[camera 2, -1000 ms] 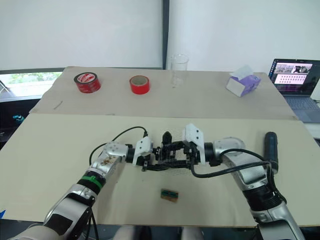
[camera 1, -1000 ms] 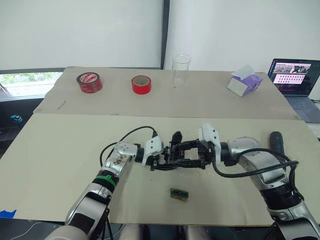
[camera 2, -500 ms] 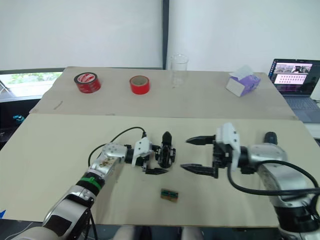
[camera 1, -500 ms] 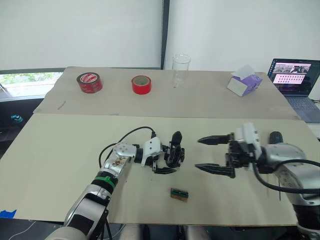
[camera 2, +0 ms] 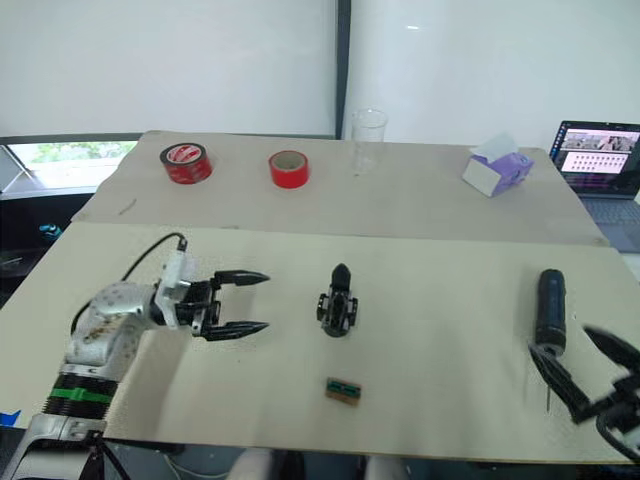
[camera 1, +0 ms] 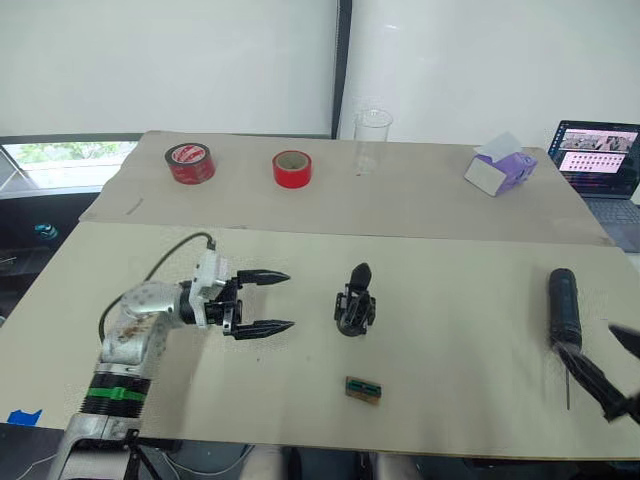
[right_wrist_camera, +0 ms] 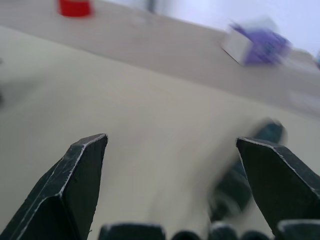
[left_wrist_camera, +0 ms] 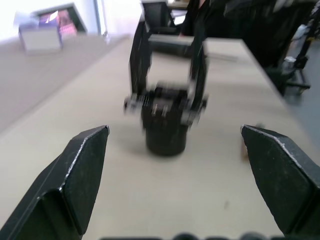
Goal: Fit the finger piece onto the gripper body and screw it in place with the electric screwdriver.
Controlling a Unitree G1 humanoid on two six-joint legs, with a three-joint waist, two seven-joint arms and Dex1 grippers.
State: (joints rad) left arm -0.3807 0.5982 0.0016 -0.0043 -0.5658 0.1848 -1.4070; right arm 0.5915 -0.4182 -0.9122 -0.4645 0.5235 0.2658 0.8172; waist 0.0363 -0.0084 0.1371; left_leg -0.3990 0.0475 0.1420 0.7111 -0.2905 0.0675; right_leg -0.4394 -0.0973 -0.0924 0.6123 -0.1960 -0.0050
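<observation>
now my right gripper (camera 2: 590,378), jaws wide and empty, hovers just beside the electric screwdriver (camera 2: 549,308) lying near the table's right edge. i judge the next move is grasping it, bit aligned. my left gripper (camera 1: 262,302), equally open and empty, points at the gripper body (camera 1: 354,303) standing mid-table, finger piece apparently fitted.

Looks like I'm in an office-ish lab: laptop (camera 1: 600,158) at 2 o'clock, tape rolls (camera 1: 292,169) at 11, plain white walls.
</observation>
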